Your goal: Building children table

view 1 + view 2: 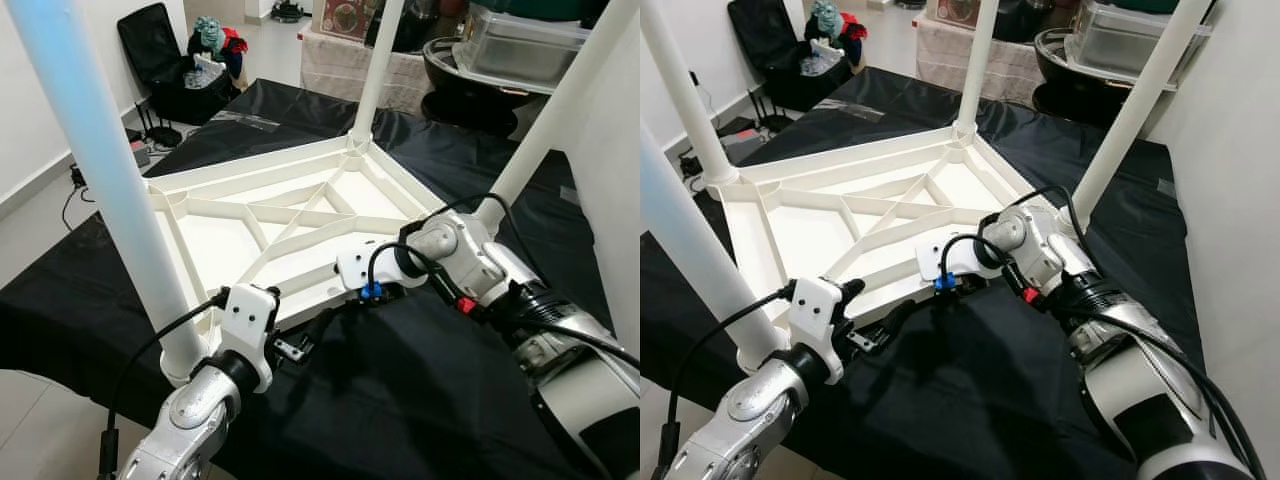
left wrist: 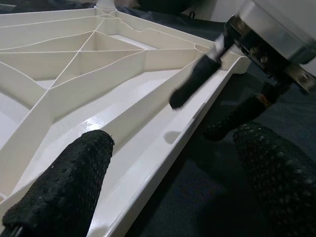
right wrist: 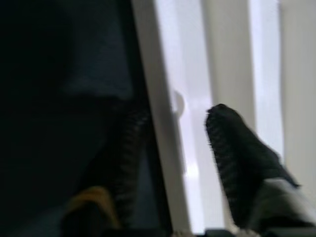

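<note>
On the black cloth point(image 1: 420, 400) the upturned table top point(image 1: 300, 215) lies legs-up, and both grippers straddle its near rim: left gripper point(image 2: 168, 182) spread wide at seven o'clock, right gripper point(image 3: 177, 143) also spread at five. Neither pinches yet; lifting unevenly could twist the rim loose or topple a tall leg point(image 1: 95, 160).

A raised surface is covered by a black cloth point(image 1: 420, 380), which hangs over its near left edge above the pale floor point(image 1: 30, 215). On the cloth, a white children's table point(image 1: 290, 225) is laid upside down, its ribbed underside turned up. Four white legs point(image 1: 375, 70) are seen standing upright at its corners.
</note>
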Motion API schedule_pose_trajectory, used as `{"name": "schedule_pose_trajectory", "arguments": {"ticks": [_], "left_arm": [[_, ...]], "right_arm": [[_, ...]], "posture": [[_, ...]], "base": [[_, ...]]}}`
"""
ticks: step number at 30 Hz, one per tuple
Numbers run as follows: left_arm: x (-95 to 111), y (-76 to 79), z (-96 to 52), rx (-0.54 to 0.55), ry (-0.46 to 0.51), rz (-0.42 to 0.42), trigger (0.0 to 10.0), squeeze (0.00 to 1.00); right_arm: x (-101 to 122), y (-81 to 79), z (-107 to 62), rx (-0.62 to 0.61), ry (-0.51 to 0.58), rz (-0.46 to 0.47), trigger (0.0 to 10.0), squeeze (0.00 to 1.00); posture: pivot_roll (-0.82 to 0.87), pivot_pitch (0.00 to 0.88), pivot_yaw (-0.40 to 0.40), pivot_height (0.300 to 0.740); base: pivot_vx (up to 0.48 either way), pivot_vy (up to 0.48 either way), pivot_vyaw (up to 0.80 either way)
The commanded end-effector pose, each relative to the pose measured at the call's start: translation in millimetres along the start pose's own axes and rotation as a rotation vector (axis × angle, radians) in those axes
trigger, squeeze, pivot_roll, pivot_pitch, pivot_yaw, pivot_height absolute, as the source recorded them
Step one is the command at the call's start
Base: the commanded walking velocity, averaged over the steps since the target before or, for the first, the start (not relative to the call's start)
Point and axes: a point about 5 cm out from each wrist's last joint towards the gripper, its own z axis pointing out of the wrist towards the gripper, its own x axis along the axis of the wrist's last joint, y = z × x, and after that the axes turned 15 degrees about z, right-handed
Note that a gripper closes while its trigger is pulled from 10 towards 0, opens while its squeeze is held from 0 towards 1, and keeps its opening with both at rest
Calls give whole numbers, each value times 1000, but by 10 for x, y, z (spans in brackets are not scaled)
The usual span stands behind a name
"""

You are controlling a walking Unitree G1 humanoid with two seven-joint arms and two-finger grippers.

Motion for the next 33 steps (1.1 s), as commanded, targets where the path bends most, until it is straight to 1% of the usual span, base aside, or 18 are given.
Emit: {"name": "schedule_pose_trajectory", "arguments": {"ticks": [1,6,11,12,13,15,16,17,18,19,20,21,22,23,24,25,27,33], "left_arm": [[11,33,4,-2,-1,-5,10000,0],[17,28,8,4,1,-8,10000,0],[20,25,13,9,2,-8,10000,0],[20,26,16,9,3,-7,10000,0],[20,26,16,9,3,-7,10000,0],[17,29,24,10,3,-7,10000,0],[17,29,24,10,3,-7,10000,0],[17,31,28,11,4,-8,10000,0],[17,31,28,11,4,-8,10000,0],[17,33,33,13,4,-9,10000,0],[17,33,33,13,4,-9,10000,0],[17,32,38,14,5,-10,10000,0],[17,32,38,14,5,-10,10000,0],[16,31,45,15,5,-12,10000,0],[16,31,45,15,5,-12,10000,0],[16,30,50,16,6,-13,10000,0],[14,27,54,16,7,-14,10000,0],[8,17,67,17,9,-15,10000,0]], "right_arm": [[-39,-69,24,46,-18,-5,0,0],[-138,-200,73,91,-75,-32,0,0],[-147,-224,131,72,-66,27,0,0],[-146,-201,151,41,-50,95,0,0],[-146,-201,151,41,-50,95,0,0],[-168,-169,155,-10,-26,262,0,0],[-168,-169,155,-10,-26,262,0,0],[-186,-172,147,-29,-13,364,0,0],[-186,-172,147,-29,-13,364,0,0],[-187,-196,128,-31,17,489,0,0],[-187,-196,128,-31,17,489,0,0],[-183,-257,111,-18,47,601,0,0],[-183,-257,111,-18,47,601,0,0],[-167,-363,95,15,75,685,0,0],[-167,-363,95,15,75,685,0,0],[-158,-457,79,39,92,735,0,0],[-155,-532,62,49,98,768,0,0],[-182,-567,-8,-19,81,807,0,0]], "posture": [[-47,136,-123,740],[-50,139,-127,740],[-49,139,-128,740],[-49,135,-129,740],[-49,135,-129,740],[-53,133,-135,740],[-53,133,-135,740],[-53,132,-136,740],[-53,132,-136,740],[-55,131,-139,740],[-55,131,-139,740],[-61,130,-138,740],[-61,130,-138,740],[-65,128,-140,740],[-65,128,-140,740],[-65,128,-139,740],[-71,126,-138,740],[-78,122,-136,740]], "base": [[0,0,0],[0,0,0],[0,0,0],[0,0,0],[0,0,0],[0,0,0],[0,0,0],[0,0,0],[0,0,0],[0,0,0],[0,0,0],[0,0,0],[0,0,0],[0,0,0],[0,0,0],[0,0,0],[0,0,0],[0,0,0]]}}
